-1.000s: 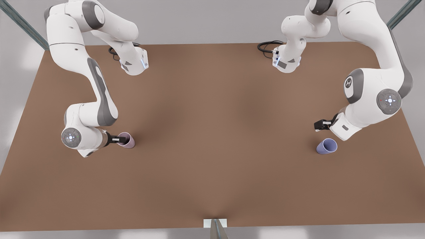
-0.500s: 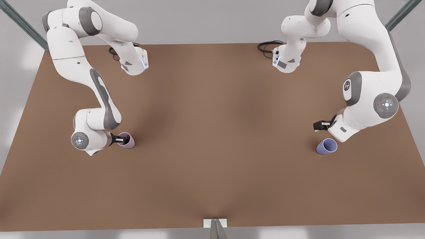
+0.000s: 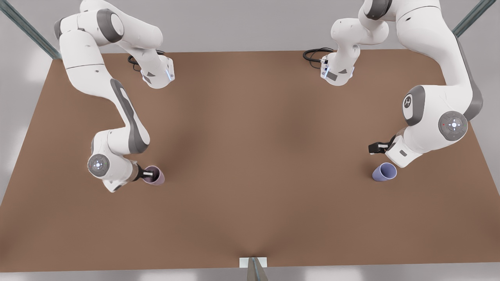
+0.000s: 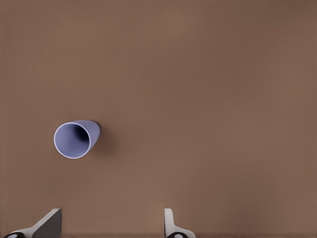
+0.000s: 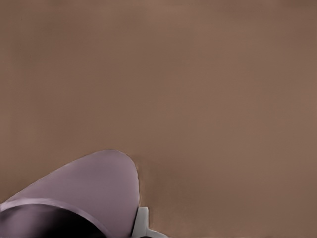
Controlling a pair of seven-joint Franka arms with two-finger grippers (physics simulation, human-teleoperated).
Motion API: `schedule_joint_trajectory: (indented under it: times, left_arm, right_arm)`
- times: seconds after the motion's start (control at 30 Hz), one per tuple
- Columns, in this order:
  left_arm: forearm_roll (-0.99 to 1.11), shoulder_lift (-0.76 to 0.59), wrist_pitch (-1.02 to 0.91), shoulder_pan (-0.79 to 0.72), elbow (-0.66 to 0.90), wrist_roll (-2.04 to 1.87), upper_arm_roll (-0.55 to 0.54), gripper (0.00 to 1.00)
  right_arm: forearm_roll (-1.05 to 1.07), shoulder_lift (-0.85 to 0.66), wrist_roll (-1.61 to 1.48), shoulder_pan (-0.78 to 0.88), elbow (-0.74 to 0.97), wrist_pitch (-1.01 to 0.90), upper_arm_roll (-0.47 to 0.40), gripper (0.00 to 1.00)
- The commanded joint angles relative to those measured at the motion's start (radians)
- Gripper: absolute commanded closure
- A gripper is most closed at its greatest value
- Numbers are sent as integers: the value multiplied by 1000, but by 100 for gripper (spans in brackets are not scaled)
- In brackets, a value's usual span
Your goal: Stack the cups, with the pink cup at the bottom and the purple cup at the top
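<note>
The pink cup (image 3: 156, 176) is at the front view's left, and my right gripper (image 3: 148, 173) is shut on its rim, one finger reaching inside the mouth. In the right wrist view the pink cup (image 5: 84, 198) sits close up against a white fingertip (image 5: 141, 222). The purple cup (image 3: 384, 172) stands mouth up on the table at the front view's right. My left gripper (image 3: 375, 148) hovers just behind it, open and holding nothing. The left wrist view has the purple cup (image 4: 77, 139) beyond and to one side of the spread fingertips (image 4: 49, 223).
The brown table (image 3: 250, 156) is bare between the two cups. Black cables (image 3: 315, 54) coil by the arm bases at the back edge. A small metal post (image 3: 253, 267) stands at the middle of the front edge.
My right gripper has carried the pink cup a little toward the table's front edge and the front view's right. The left arm shifted slightly; the purple cup has stayed put.
</note>
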Motion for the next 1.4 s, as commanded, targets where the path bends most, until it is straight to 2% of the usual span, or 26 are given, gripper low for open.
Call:
schedule_joint_trajectory:
  times: [0.0,0.03,0.1,0.23,0.3,0.43,0.63,0.67,0.7,0.73,0.93,1.03,1.1,1.13,1.2,1.23,1.3,1.37]
  left_arm:
    - [1,-1,-1,1,0,3,0,0]
    - [1,-1,-1,0,0,3,0,0]
    - [1,-3,-1,1,0,4,0,0]
    - [10,-1,1,8,2,11,22,0]
    - [8,10,19,41,4,30,28,0]
    - [10,57,154,167,-56,213,29,0]
    - [16,143,380,196,-156,199,42,0]
    - [16,163,395,208,-158,199,42,0]
    - [13,165,395,210,-168,199,42,0]
    - [13,166,404,209,-173,199,42,0]
    - [11,211,489,225,-181,199,42,0]
    - [11,224,509,233,-181,199,42,0]
    - [11,238,516,238,-181,199,42,0]
    - [11,243,524,238,-197,199,42,0]
    - [15,241,533,238,-239,199,42,0]
    - [15,238,527,238,-257,205,42,0]
    - [16,240,527,242,-271,208,42,0]
    - [16,243,528,248,-271,208,42,0]
  right_arm:
    - [-4,4,225,86,74,-39,35,79]
    - [-7,32,379,120,118,-27,39,79]
    - [-13,107,687,312,266,-36,27,79]
    - [-97,414,900,626,798,-197,-13,79]
    - [-93,513,980,683,939,-199,-10,79]
    - [-84,608,983,700,996,-148,-5,79]
    - [-76,664,983,697,993,-82,-2,79]
    - [-71,665,983,698,988,-67,-4,52]
    - [-71,674,983,697,988,-62,-2,31]
    - [-71,678,983,698,988,-61,-5,1]
    - [-71,678,983,700,979,-34,-4,0]
    - [-24,625,977,675,979,-74,-2,0]
    - [-16,494,855,594,941,-211,-1,0]
    - [-16,365,778,507,834,-254,1,0]
    - [-10,-14,694,267,380,-229,1,0]
    - [67,-161,475,122,229,-248,-1,0]
    - [73,-266,178,14,206,-453,-16,0]
    - [56,-251,-66,-40,207,-456,-25,0]
